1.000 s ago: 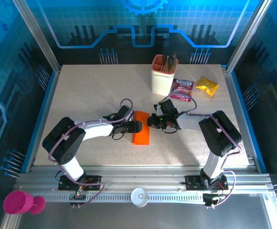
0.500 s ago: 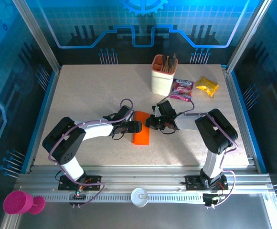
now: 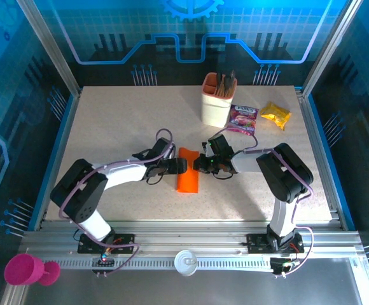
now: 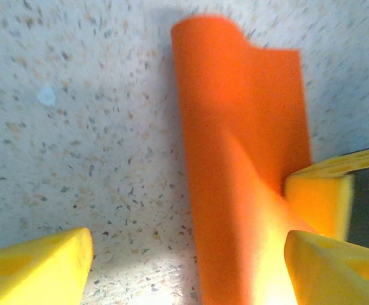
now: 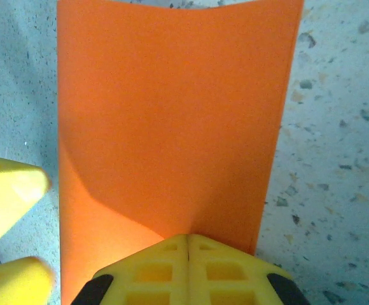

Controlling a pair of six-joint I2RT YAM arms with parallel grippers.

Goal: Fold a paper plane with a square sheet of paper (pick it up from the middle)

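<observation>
The square sheet of paper (image 3: 187, 173) is bright orange and lies folded into a narrow strip at the table's middle. In the left wrist view the square sheet of paper (image 4: 235, 146) has its long left side curled up off the table. My left gripper (image 3: 180, 166) is open at the strip's left side; in its own view the left gripper (image 4: 187, 254) straddles the curled side, the right finger (image 4: 337, 267) against the paper. My right gripper (image 3: 201, 164) is at the strip's right edge. The right gripper (image 5: 187, 244) is shut, its tips pressing down on the paper.
A peach holder cup (image 3: 216, 105) with dark utensils stands at the back. A purple snack packet (image 3: 243, 118) and a yellow one (image 3: 276, 115) lie to its right. The left gripper's fingers (image 5: 9, 190) are close to my right gripper, at the left of the right wrist view.
The left gripper has opened slightly and its arm has shifted a little left. The right gripper has edged left against the paper. The strip has barely moved.
</observation>
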